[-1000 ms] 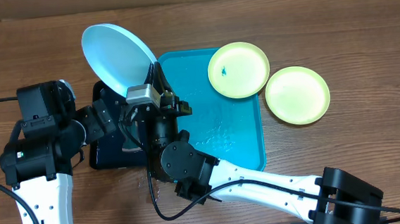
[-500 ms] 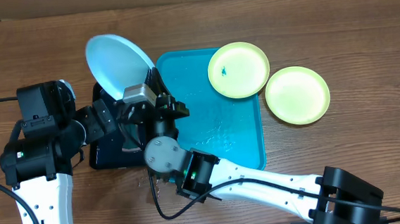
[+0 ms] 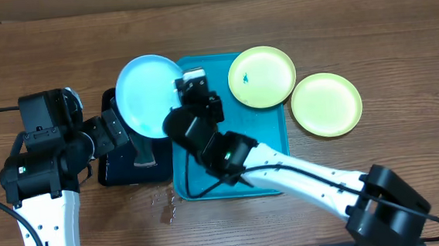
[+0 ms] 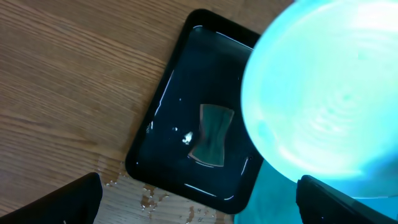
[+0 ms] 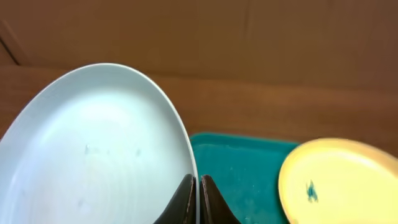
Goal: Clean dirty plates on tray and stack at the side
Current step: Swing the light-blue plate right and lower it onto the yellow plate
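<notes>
Blue plate [image 3: 146,95] is held over the black tray [image 4: 168,112] and the tray's [image 3: 272,158] left edge, its rim pinched between the right gripper's [image 5: 198,185] closed fingers. The left gripper [image 4: 199,183] gapes empty above the wet black tray, where a sponge [image 4: 210,135] lies. Beyond, a smudged green plate [image 3: 261,76] overlaps the tray's far corner. A clean one [image 3: 326,104] lies just beside it on the table [image 3: 399,33].

Blue plate [image 3: 146,95] aloft, smudged plate [image 3: 261,76] (yellow-green) on tray [image 3: 264,147].
</notes>
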Available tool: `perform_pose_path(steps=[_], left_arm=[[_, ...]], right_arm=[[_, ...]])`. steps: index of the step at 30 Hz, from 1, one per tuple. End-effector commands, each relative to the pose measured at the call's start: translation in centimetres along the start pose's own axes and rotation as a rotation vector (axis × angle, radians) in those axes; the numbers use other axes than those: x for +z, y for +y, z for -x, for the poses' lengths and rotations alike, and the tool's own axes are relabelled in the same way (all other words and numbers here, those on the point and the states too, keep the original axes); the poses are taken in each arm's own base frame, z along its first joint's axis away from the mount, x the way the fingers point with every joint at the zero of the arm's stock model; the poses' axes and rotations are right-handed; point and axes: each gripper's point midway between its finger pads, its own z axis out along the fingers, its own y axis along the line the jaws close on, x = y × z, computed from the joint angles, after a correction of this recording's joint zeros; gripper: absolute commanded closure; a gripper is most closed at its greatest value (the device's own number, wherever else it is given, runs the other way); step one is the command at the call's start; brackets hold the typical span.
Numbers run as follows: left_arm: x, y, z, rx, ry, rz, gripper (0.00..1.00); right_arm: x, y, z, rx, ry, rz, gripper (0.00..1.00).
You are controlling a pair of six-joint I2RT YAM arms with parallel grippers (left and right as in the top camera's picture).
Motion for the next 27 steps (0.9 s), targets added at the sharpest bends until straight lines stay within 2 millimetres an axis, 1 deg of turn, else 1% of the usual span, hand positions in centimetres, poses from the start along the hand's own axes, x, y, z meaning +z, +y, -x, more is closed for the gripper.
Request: perform_pose_path(steps=[1,2,3,4,5,7,10,12,14,17,19,21,23,24,27], left_arm=[[-0.4,0.1,0.5,0.016,-0.019,0.007,0.00],[-0.4,0.1,0.5,0.016,-0.019,0.007,0.00],[-0.4,0.1,0.5,0.016,-0.019,0.007,0.00],[-0.4,0.1,0.5,0.016,-0.019,0.007,0.00],[-0.4,0.1,0.5,0.016,-0.019,0.007,0.00],[-0.4,0.1,0.5,0.016,-0.019,0.007,0.00],[-0.4,0.1,0.5,0.016,-0.019,0.007,0.00],[-0.4,0.1,0.5,0.016,-0.019,0.007,0.00],[-0.4,0.1,0.5,0.016,-0.019,0.007,0.00],[-0.4,0.1,0.5,0.016,-0.019,0.007,0.00],[-0.4,0.1,0.5,0.016,-0.019,0.007,0.00],[-0.4,0.1,0.5,0.016,-0.019,0.007,0.00],[-0.4,0.1,0.5,0.016,-0.019,0.007,0.00],[-0.4,0.1,0.5,0.016,-0.019,0.007,0.00],[-0.4,0.1,0.5,0.016,-0.019,0.007,0.00]], right_arm=[[-1.7,-2.3,4.5,0.254,0.009,0.057,0.96],[-1.8,-3.5,4.6,0.285,0.029,0.040,0.96],[-1.7,-5.1,4.7,0.325,0.056,0.014,0.96],[-1.7,-7.3,4.7,0.375,0.094,-0.021,0.96],[-1.6,-8.8,4.6,0.411,0.122,-0.043,0.96],[-1.4,-12.1,4.4,0.474,0.184,-0.081,0.96],[-0.8,-17.5,3.6,0.562,0.299,-0.118,0.96],[-0.5,-20.7,2.9,0.626,0.365,-0.140,0.96],[-0.5,-24.4,1.8,0.695,0.427,-0.191,0.96],[-1.6,-30.7,-0.4,0.793,0.494,-0.329,0.96],[-2.8,-34.1,-2.0,0.844,0.526,-0.425,0.96],[-3.8,-36.4,-3.4,0.883,0.554,-0.493,0.96],[-4.8,-38.1,-4.8,0.916,0.583,-0.550,0.96],[-5.2,-38.7,-5.6,0.929,0.598,-0.572,0.96],[-5.9,-39.6,-7.6,0.931,0.627,-0.622,0.96]])
